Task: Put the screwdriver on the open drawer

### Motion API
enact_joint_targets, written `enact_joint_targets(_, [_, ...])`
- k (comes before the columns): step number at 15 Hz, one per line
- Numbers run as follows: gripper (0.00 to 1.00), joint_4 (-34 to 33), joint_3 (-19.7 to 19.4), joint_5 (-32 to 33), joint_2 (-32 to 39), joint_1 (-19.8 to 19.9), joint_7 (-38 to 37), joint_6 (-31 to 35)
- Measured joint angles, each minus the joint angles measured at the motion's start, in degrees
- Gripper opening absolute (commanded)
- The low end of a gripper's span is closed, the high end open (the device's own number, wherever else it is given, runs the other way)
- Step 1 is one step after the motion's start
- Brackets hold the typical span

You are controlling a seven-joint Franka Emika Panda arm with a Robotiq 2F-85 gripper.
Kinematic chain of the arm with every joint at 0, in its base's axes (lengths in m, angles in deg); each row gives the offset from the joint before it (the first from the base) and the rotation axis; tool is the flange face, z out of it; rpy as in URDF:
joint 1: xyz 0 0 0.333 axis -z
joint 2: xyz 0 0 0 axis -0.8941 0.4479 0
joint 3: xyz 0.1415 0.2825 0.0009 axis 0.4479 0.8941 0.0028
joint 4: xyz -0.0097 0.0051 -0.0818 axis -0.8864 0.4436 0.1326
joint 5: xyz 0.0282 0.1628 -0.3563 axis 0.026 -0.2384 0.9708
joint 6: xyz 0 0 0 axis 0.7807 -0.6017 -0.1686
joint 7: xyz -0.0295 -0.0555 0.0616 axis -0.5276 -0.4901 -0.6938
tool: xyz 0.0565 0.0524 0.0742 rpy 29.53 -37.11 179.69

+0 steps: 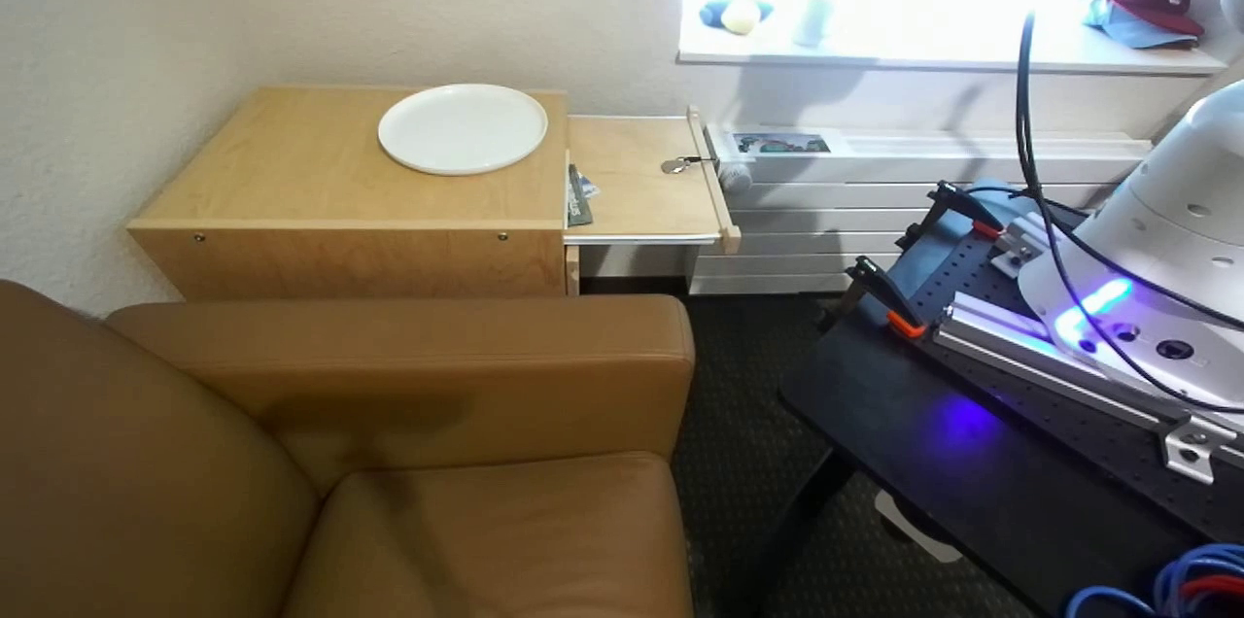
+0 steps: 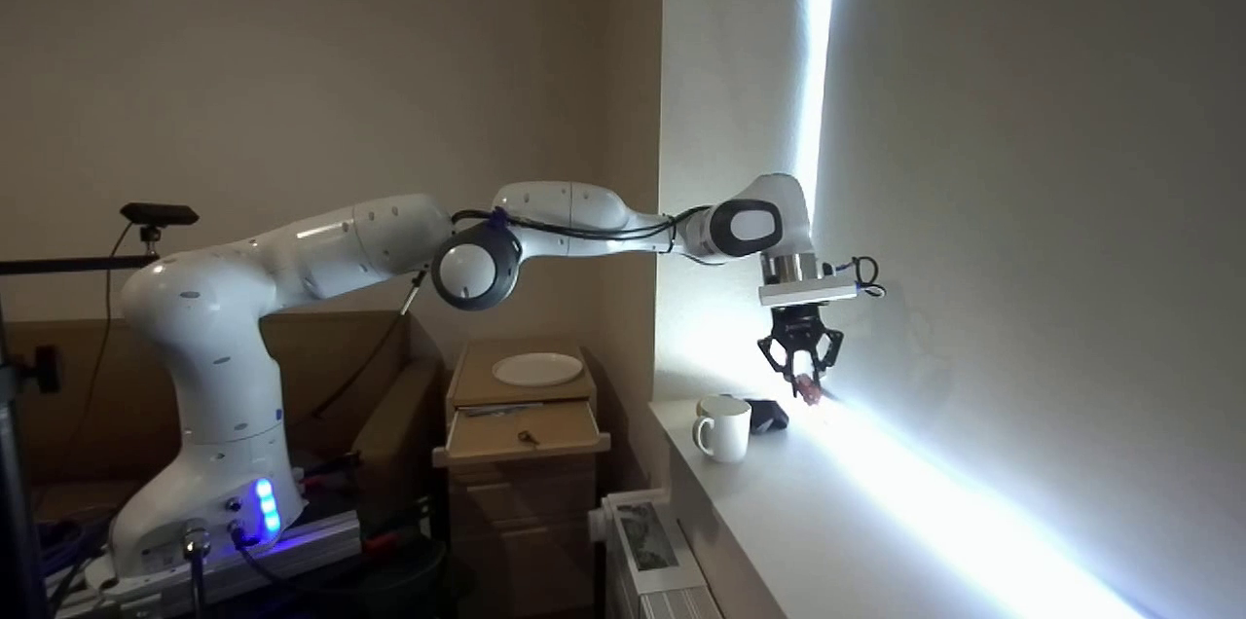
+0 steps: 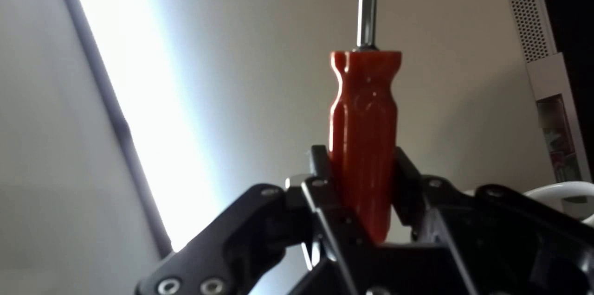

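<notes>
Handling the screwdriver (image 3: 365,100): red handle (image 3: 364,144) is clamped by the pincer (image 3: 362,165).
Judged light, stiff, robust, maybe slippery; best gripped by the handle, not the shaft (image 3: 368,5).

The screwdriver (image 3: 365,81) is coloured red at the handle (image 3: 364,137), silver at the shaft (image 3: 368,3). The gripper (image 3: 363,163) is finished in black, the drawer (image 1: 646,200) in tan, the plate (image 1: 463,129) in white; the grille (image 3: 528,12) is dot-patterned.
</notes>
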Motion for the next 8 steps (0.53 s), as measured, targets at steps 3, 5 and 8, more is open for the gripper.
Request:
enact_joint_targets(3, [0.08,-0.12,0.31,0.0,0.37,-2.37,6.98,0.03])
enact_joint_targets(5, [0.08,-0.42,0.78,-0.06,0.02,-3.2,12.36,0.06])
enact_joint_targets(8, [0.08,-0.54,1.85,-0.18,-0.86,-3.53,21.12,0.21])
